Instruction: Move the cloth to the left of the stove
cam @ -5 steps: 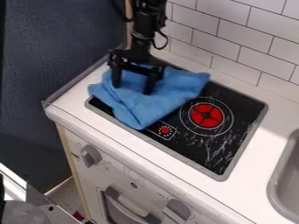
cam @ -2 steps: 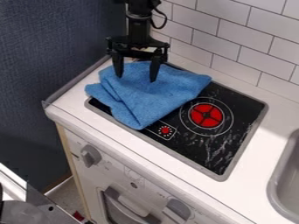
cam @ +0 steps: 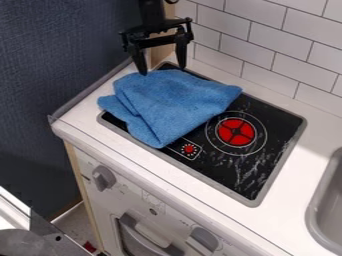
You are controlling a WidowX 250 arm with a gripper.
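My gripper hangs at the upper left, over the back edge of the blue cloth, with its fingers spread apart and nothing held between them. The blue cloth lies folded and rumpled over the left part of the black stove top. Its left corner reaches past the stove's frame onto the white counter. A red burner to the right of the cloth is uncovered.
A clear low guard runs along the counter's left edge, beside a dark wall. White tiles rise behind the stove. A grey sink is at the right. Knobs are on the front panel below.
The gripper has risen up and back from the cloth, its fingers now clear of the cloth's middle. The cloth has stayed nearly in place, its left side settling slightly.
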